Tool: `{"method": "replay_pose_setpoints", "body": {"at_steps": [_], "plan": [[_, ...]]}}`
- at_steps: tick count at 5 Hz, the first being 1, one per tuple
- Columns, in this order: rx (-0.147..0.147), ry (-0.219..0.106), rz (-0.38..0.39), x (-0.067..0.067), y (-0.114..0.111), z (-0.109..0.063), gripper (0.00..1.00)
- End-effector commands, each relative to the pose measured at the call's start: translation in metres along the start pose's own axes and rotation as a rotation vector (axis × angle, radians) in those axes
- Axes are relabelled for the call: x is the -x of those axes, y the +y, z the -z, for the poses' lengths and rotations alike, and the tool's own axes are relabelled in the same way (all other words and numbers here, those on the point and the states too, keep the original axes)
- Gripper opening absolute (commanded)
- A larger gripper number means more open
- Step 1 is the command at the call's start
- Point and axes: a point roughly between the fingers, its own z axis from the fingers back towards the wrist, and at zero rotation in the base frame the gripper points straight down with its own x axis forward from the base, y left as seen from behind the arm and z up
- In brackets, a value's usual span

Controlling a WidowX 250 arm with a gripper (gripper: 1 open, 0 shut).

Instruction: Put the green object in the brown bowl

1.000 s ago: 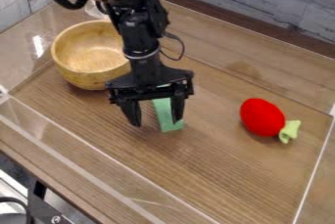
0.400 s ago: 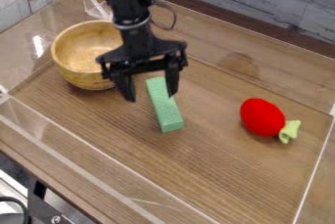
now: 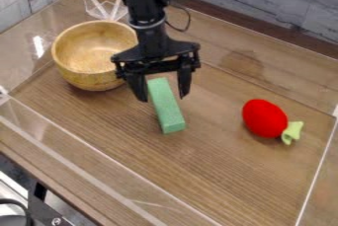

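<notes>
The hand (image 3: 157,84) hung wide open and empty over the far end of the green bar (image 3: 165,108), which lay flat on the surface (image 3: 224,181), at four o'clock from the brown bowl (image 3: 90,56). Grasping was the step in hand; lowering and closing came next.

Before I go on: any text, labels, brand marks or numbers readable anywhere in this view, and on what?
None readable.
green object: plain, no marking.
brown bowl: bare wood grain only.
red strawberry-like toy: no print.
gripper and arm: black, no legible label at this size.
</notes>
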Motion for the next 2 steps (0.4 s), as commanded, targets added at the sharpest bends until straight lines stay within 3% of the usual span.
{"method": "replay_pose_setpoints", "body": {"at_steps": [1,2], "plan": [[0.009,-0.018,0.033,-0.0036,-0.0058,0.0066,1.0],[0.004,-0.022,-0.007,-0.0016,-0.0054,0.0128,0.0]]}}
